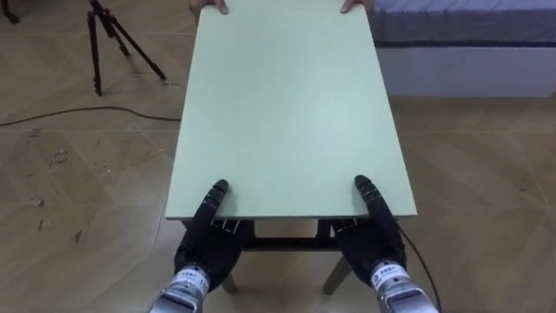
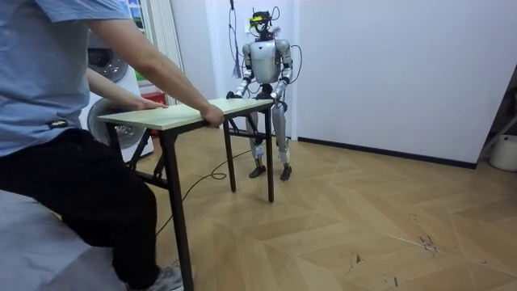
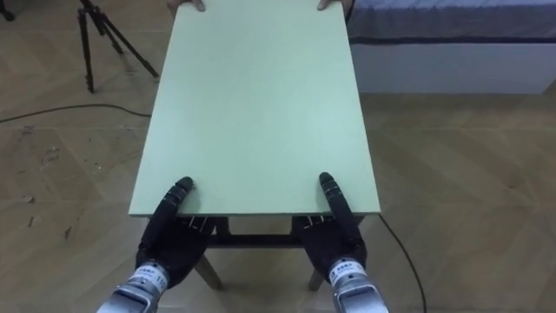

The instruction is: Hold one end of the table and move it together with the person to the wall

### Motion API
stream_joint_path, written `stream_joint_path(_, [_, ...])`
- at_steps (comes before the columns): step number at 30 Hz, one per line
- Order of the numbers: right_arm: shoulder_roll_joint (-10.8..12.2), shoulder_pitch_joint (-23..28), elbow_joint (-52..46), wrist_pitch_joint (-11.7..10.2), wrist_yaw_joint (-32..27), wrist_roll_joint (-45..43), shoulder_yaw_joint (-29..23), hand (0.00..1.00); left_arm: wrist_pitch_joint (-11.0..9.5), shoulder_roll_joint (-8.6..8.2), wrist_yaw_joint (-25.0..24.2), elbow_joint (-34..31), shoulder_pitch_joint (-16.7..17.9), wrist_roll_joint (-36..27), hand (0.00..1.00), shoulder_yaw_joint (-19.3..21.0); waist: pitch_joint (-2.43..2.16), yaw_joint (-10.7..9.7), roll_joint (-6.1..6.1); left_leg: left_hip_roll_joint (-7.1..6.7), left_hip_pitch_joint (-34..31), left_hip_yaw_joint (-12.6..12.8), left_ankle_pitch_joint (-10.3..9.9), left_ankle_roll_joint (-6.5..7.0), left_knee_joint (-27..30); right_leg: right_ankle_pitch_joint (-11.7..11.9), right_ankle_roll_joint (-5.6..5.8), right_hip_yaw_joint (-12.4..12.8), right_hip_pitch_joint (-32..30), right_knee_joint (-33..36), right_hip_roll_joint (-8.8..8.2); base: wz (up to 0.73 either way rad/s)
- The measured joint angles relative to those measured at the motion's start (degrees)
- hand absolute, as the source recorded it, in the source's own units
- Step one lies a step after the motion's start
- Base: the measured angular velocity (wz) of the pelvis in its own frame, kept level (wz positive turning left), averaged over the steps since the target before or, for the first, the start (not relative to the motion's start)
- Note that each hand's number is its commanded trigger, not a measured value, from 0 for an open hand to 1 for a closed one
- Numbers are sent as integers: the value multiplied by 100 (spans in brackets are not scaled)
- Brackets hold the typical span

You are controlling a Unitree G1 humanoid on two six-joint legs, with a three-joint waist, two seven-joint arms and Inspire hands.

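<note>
At near edge of table [image 1: 287,113]: my left hand [image 1: 207,248], my right hand [image 1: 373,248], both gripping it, thumbs on top.

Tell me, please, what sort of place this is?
Probably a room in a home, perhaps set up for recording: a patterned wood floor, a low bed beyond the table, and a tripod standing on the floor.

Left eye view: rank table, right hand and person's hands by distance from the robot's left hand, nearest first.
1. table: the left hand grips its near edge, left corner.
2. right hand: same near edge, right corner.
3. person's hands: on the table's far end, at the view's top.
</note>
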Motion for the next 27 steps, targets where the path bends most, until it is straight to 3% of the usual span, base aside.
stream_joint_path(8, [-84, 403, -362, -275, 194, 26, 293, 100, -203, 115, -111, -429, 463, -9, 100, -205, -20, -34, -34, 4, 3, 3, 0, 0, -9, 0, 0, 1, 0, -6, 6, -1])
stream_joint_path(13, [-100, 667, -394, -553, 544, 49, 484, 100, -549, 175, -235, -562, 748, -11, 100, -484, -41, -42, -73, 3, -5, 4, 0, 0, -14, 0, 0, -5, 8, -5, 5, 1])
stream_joint_path(19, [-143, 686, -393, -817, 696, 50, 624, 100, -914, 163, -245, -602, 794, -43, 100, -784, -30, -44, -186, -2, -115, 36, -1, 0, -10, -1, 2, -19, -89, -4, 0, 0])
stream_joint_path(22, [-151, 697, -392, -981, 714, 48, 682, 100, -976, 156, -245, -614, 794, -60, 100, -892, -28, -43, -186, 3, -128, 36, -1, 0, -6, -1, 2, -27, -92, -4, 3, 0])
stream_joint_path(27, [-176, 714, -392, -1017, 751, 76, 693, 100, -1090, 194, -221, -614, 795, -139, 100, -996, -25, -50, -181, 2, -145, 38, -1, -1, -4, -1, 1, -25, -109, 5, 4, 0])
